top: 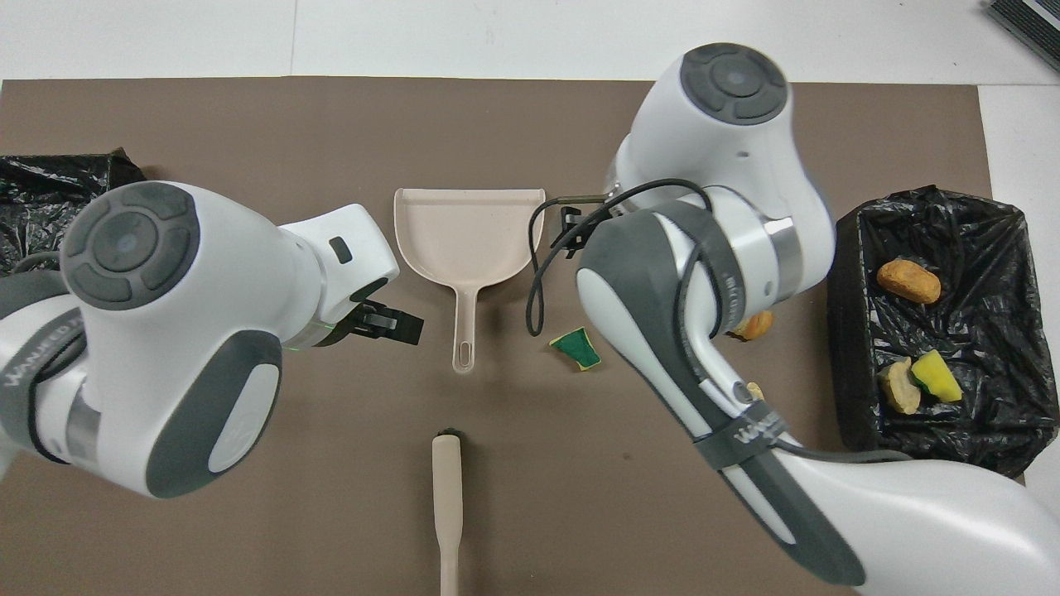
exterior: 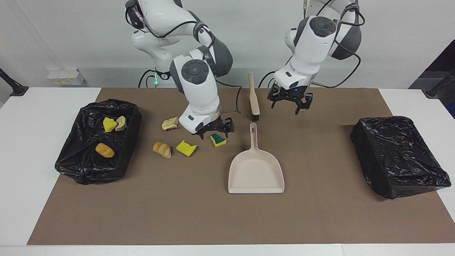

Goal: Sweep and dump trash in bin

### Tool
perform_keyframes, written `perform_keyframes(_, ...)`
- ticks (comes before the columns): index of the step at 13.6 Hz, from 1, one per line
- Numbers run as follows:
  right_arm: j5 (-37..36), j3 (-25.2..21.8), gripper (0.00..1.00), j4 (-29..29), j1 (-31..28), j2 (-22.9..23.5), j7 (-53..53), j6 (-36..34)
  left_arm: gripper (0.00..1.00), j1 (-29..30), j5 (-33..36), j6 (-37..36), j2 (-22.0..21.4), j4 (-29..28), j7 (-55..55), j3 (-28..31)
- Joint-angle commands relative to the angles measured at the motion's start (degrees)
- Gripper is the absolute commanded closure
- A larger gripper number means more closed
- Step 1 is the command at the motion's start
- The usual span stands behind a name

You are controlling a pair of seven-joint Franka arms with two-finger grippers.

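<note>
We see four trash pieces [exterior: 186, 147] loose on the worktop [exterior: 177, 213] beside the dustpan [exterior: 256, 174], three in the bin [exterior: 71, 167]. The right tool [exterior: 214, 131], empty and spread, sits high above the green-backed sponge [exterior: 218, 140]; the left tool [exterior: 291, 101], released, hangs beside the brush [exterior: 253, 97].

Both arms are glossy white with rounded shells, dark grey joint bands and round grey caps bearing raised segments. Black cables loop along the links, strapped down by grey bands with pale lettering. Each wrist ends in a black two-finger gripper; a small blue light glows near each.
</note>
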Motion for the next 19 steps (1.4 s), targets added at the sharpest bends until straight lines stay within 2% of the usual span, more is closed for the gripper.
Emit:
perform_keyframes(1,0.5,0.7,0.0,-6.2,-4.5,-5.1,-7.2,-2.0,0.0,-0.4,-0.3,6.1,4.3,-1.4,-5.6,-3.2)
perform_keyframes(3,-0.1,0.4,0.0,-11.8,-8.6,-9.3,-13.5,-1.3,0.0,-2.1,0.2,10.5,8.2,-1.4,-10.3,-4.8)
perform_keyframes(7,-7.4,0.6,0.0,-10.0,-15.9,-9.9,-24.4,0.1,0.0,-4.0,0.6,14.3,12.7,-1.9,-10.9,-4.8)
perform_keyframes(10,-6.3,0.5,0.0,-7.7,-18.6,-10.6,-25.0,0.8,0.0,-4.1,0.6,14.7,12.5,-3.7,-10.9,-4.8)
perform_keyframes(13,-6.4,0.6,0.0,-8.4,-18.2,-16.0,-25.0,-2.6,0.0,-4.8,0.6,16.3,13.2,-4.1,-10.9,-4.8)
perform_keyframes(18,-6.8,0.5,0.0,-10.3,-18.5,-17.2,-24.6,-3.8,0.01,-3.7,0.6,19.4,14.6,-6.0,-10.8,-4.6)
perform_keyframes(19,-6.8,0.5,0.0,-10.6,-18.5,-17.4,-24.6,-3.8,0.08,-3.1,0.6,19.4,14.6,-6.4,-10.8,-4.5)
